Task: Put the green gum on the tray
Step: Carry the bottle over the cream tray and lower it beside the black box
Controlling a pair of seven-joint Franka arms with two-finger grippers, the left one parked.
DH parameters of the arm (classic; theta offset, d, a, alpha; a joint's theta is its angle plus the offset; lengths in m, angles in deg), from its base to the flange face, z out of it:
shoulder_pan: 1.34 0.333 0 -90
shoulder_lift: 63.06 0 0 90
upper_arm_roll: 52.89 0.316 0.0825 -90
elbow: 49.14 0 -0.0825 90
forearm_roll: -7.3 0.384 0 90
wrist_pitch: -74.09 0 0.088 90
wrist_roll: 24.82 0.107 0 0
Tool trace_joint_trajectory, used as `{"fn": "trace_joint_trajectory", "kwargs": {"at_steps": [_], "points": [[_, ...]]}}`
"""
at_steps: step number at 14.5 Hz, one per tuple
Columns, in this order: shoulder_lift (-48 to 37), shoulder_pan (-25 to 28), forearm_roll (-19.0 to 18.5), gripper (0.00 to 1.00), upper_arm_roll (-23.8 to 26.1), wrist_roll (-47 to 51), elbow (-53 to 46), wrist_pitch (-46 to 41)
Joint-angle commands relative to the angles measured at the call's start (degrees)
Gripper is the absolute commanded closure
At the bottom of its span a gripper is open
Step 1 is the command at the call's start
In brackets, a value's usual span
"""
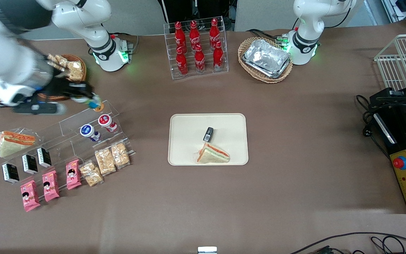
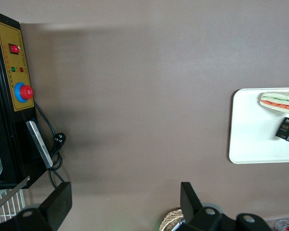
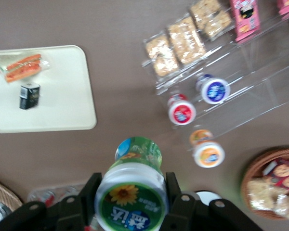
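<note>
My right gripper is shut on the green gum, a small white bottle with a green lid bearing a yellow flower mark and a green-teal label. In the front view the gripper holds the gum in the air above the top step of the clear display rack, at the working arm's end of the table. The tray, cream-beige with rounded corners, lies mid-table with a wrapped sandwich and a small black box on it; it also shows in the right wrist view.
The rack holds an orange-lidded bottle, a red-lidded bottle, a blue-lidded bottle, biscuit packs, pink packets and black boxes. A snack basket, a cola bottle rack and a foil-tray basket stand farther from the front camera.
</note>
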Motion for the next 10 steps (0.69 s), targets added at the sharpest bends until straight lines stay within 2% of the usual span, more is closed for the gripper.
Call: {"fn": "trace_joint_trajectory", "kwargs": {"at_steps": [1,5,10], "points": [[2.9,8.0,0.5,0.62,-0.4,11.8,2.4,7.2],[2.9,15.6,0.7,0.62,-0.3,20.3,14.6,21.9],[6.4,20.4,0.7,0.62,-0.3,24.9,26.7,44.3]]}}
